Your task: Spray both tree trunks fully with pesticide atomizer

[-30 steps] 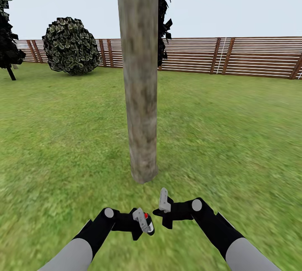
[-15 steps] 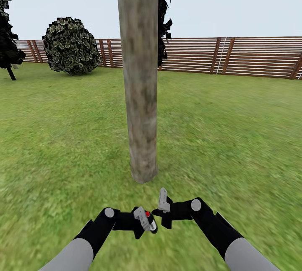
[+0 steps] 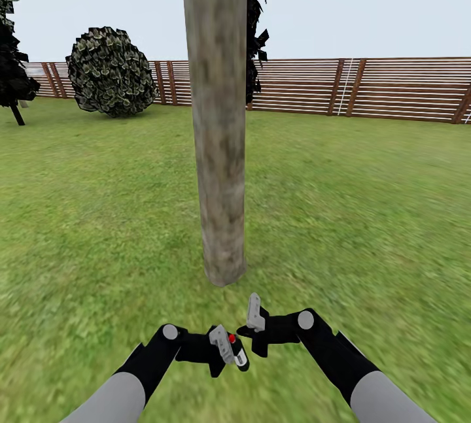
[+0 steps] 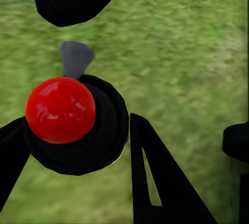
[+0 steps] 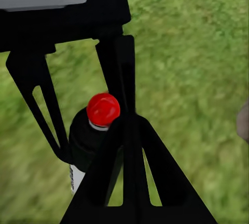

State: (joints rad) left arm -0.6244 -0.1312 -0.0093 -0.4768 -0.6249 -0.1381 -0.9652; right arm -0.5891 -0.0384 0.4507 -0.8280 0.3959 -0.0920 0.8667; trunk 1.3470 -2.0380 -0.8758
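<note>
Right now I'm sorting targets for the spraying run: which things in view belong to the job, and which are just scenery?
Job:
- atomizer, held in the left hand
- trunk
- right hand, nothing in it

Scenery:
- bush
- fence
- dark tree

head forward-down; wrists close, atomizer (image 4: 72,123) in left hand only

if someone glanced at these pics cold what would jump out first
The thick mottled tree trunk rising mid-frame from the lawn, straight ahead of the robot. Next, the pesticide atomizer with its bright red cap, held in the left gripper low in the head view, the right gripper close beside it.
</note>
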